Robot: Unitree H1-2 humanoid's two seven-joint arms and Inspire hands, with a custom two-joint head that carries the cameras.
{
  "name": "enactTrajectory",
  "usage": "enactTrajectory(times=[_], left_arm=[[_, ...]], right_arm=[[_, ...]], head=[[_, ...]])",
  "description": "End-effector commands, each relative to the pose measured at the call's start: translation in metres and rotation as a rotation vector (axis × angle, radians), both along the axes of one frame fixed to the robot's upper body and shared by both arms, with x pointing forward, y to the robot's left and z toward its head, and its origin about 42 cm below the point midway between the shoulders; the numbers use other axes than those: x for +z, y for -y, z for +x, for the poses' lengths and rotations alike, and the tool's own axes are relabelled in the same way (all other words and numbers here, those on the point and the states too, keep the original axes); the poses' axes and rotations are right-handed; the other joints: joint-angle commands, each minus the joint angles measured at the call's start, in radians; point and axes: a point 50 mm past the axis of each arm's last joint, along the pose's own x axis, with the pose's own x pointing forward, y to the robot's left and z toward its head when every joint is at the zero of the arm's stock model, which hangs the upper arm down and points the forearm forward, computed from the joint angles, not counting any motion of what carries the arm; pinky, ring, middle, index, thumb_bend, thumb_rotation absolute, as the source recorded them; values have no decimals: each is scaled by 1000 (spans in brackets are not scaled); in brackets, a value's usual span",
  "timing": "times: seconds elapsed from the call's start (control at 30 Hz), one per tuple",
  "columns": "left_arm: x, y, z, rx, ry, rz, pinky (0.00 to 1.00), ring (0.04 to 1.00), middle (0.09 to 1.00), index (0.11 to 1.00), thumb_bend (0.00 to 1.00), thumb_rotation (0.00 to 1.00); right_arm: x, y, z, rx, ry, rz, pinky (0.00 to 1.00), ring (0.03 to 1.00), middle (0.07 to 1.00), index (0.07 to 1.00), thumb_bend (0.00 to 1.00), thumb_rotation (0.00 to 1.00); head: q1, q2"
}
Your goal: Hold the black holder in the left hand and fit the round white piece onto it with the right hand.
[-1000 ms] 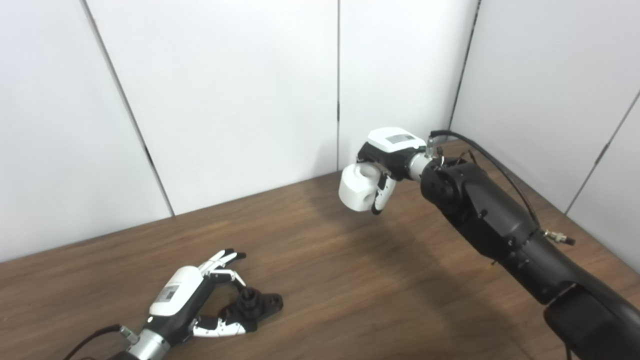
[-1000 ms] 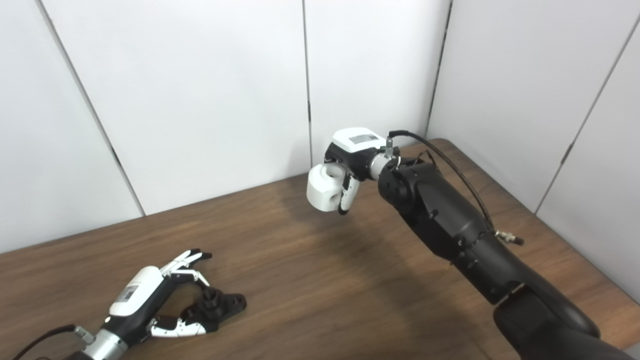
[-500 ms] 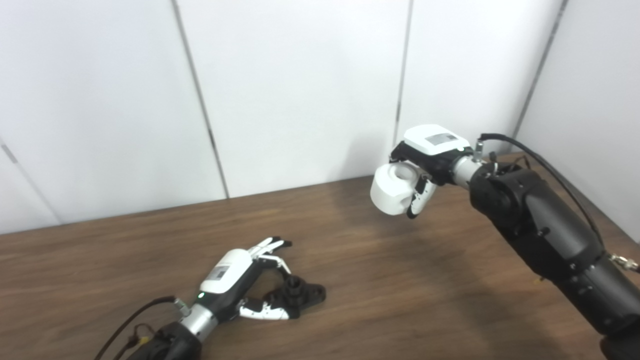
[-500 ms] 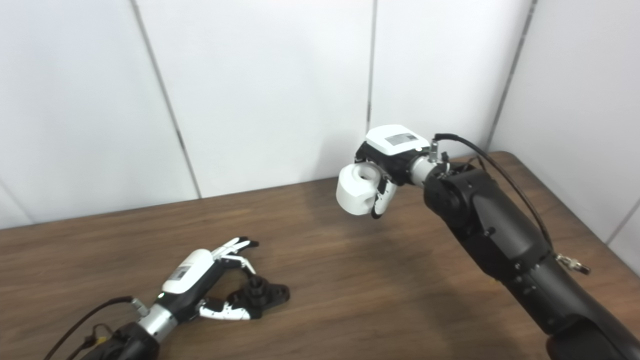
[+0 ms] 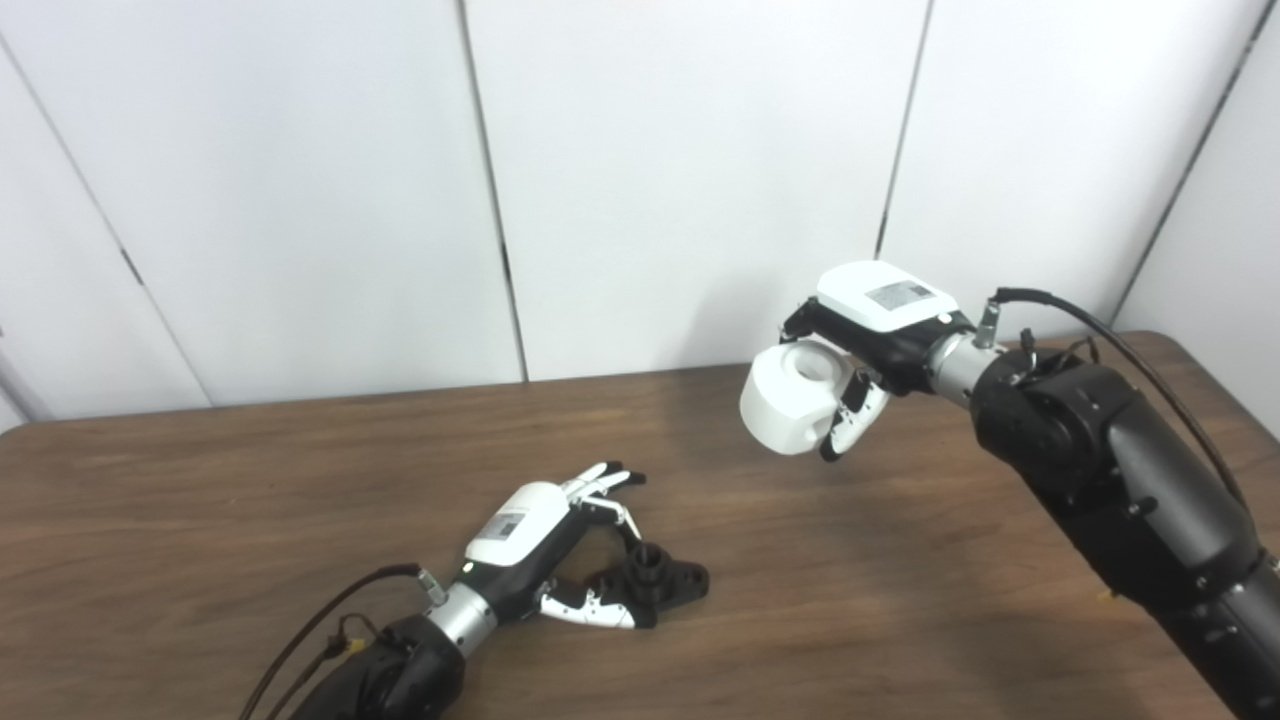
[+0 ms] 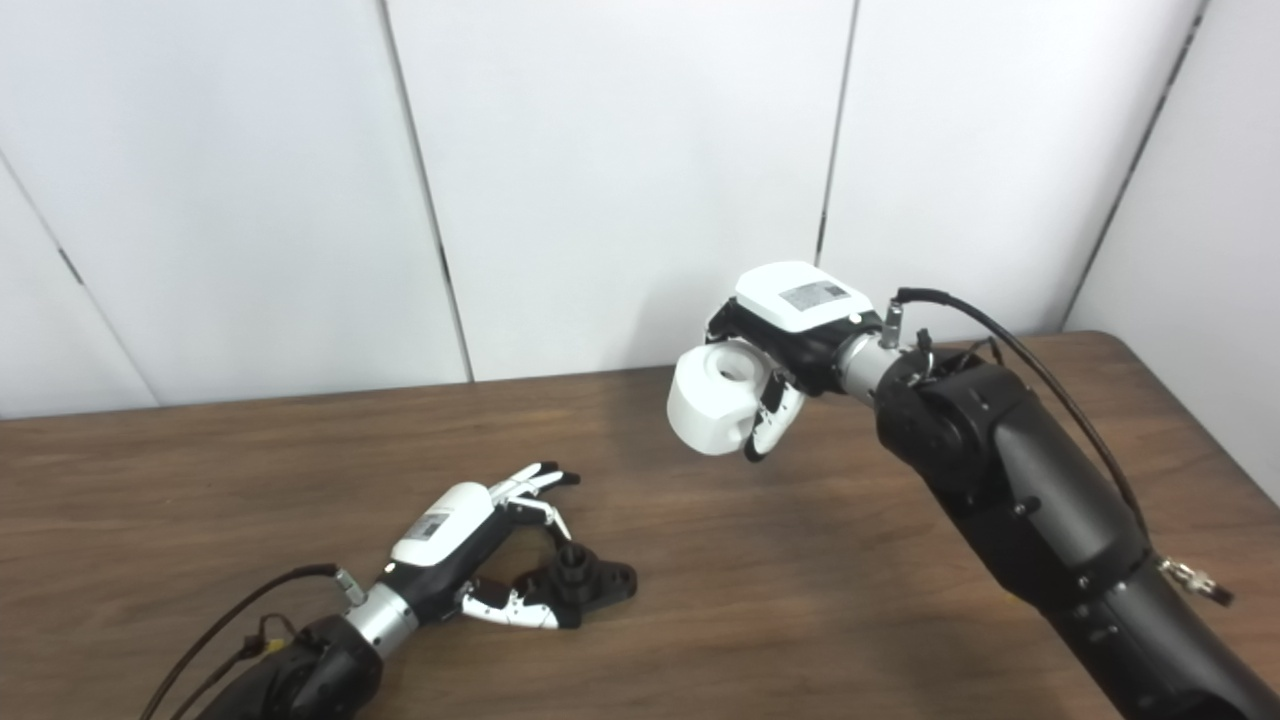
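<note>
The black holder [image 5: 655, 582] lies on the wooden table [image 5: 250, 480], a short post standing up from its flat base. My left hand [image 5: 545, 550] rests around it with fingers apart, the thumb against its near side and the other fingers arched over it; it is not lifted. My right hand [image 5: 865, 340] is shut on the round white piece [image 5: 790, 397], a thick white cylinder with a hole in its top, held well above the table to the right of and beyond the holder. Both also show in the right eye view: the holder [image 6: 580, 582] and the white piece [image 6: 712, 398].
White wall panels [image 5: 650, 180] stand close behind the table's far edge. The right forearm [image 5: 1110, 480] slants across the right side of the table, with a black cable looped over it. The left arm's cable [image 5: 310, 630] trails at the bottom left.
The camera has turned left, shifting the whole picture to the right. The left hand stays at the holder on the table. The right hand still holds the white piece aloft, now further left and nearer to the holder.
</note>
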Motion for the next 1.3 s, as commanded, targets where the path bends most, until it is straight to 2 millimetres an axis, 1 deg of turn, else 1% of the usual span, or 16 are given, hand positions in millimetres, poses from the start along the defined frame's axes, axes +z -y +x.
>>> enactTrajectory(times=[0.0, 0.17, 0.37, 0.63, 0.83, 0.93, 1.2, 1.27], left_arm=[[-45, 3, -24, -13, -141, 158, 898, 977, 920, 483, 522, 77], [-43, 5, -23, -10, -151, 156, 922, 990, 928, 484, 522, 78], [-42, 6, -22, -5, -151, 152, 918, 984, 923, 484, 522, 77], [-41, 8, -21, -8, -151, 150, 913, 981, 921, 483, 522, 77], [-39, 9, -21, -7, -148, 152, 920, 985, 924, 483, 522, 76], [-40, 9, -21, -9, -147, 145, 905, 977, 919, 483, 522, 76], [-40, 9, -21, -3, -151, 142, 903, 971, 920, 483, 522, 76], [-39, 9, -21, -2, -157, 143, 916, 976, 923, 483, 522, 77]], right_arm=[[32, -13, -3, 53, 89, 13, 677, 772, 715, 479, 525, 148], [30, -27, -11, 95, 73, 5, 707, 773, 720, 480, 525, 148], [28, -37, -16, 140, 73, -15, 689, 768, 718, 480, 526, 145], [27, -48, -21, 185, 50, -2, 717, 778, 724, 479, 526, 146], [23, -56, -25, 228, 20, 12, 691, 767, 723, 480, 525, 146], [21, -59, -27, 239, 8, 10, 684, 765, 723, 480, 526, 145], [15, -68, -29, 260, -21, 18, 706, 774, 726, 479, 525, 146], [14, -71, -30, 264, -23, 20, 710, 773, 725, 479, 525, 146]], head=[[4, 2], [21, 11], [37, 21], [45, 29], [47, 35], [47, 36], [49, 41], [49, 41]])
